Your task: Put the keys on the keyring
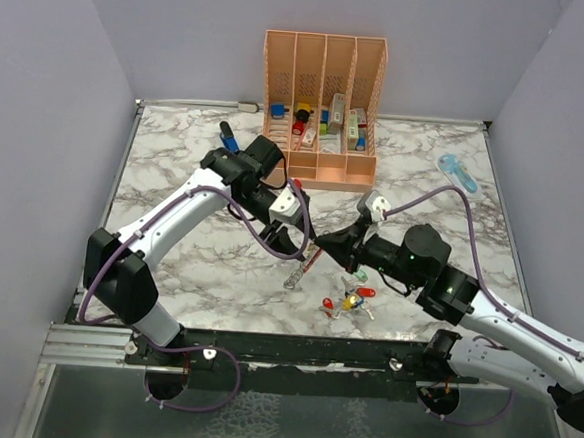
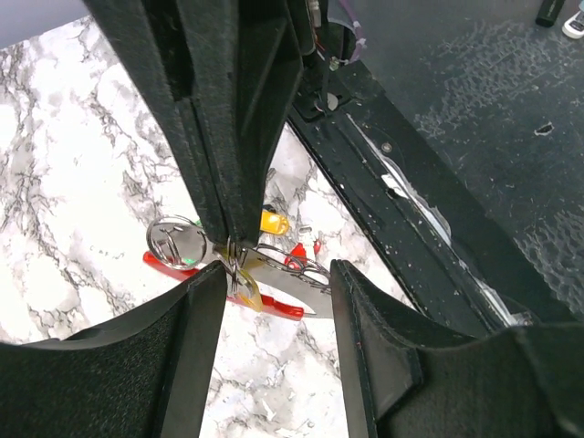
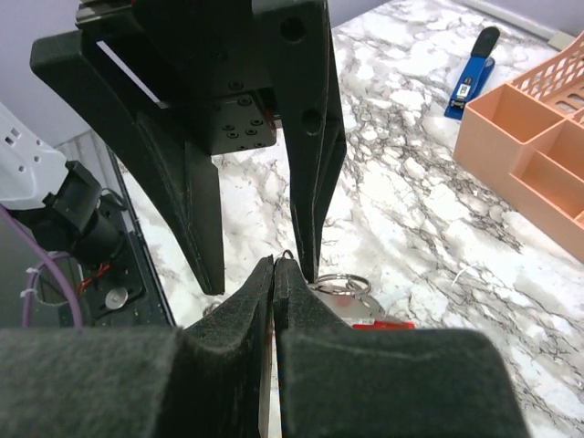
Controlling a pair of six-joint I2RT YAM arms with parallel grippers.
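Marble tabletop (image 1: 168, 271); our right gripper (image 3: 274, 266) is clamping the keyring (image 1: 303, 266), fingers closed. Left gripper (image 2: 274, 274) is hanging half-open, empty. We're reckoning the keys (image 1: 349, 303) beside the right fingers need fetching next.

Keyring (image 1: 299, 274): one. Peach organiser (image 1: 320, 172): one. Keys (image 1: 349, 303): count unclear.

No legible word, number or brand anywhere. A small white patch with dark marks on the dark blue tool (image 3: 467, 73), too blurred to read. Printed packets in the peach organiser (image 1: 323, 61), too small to make out.
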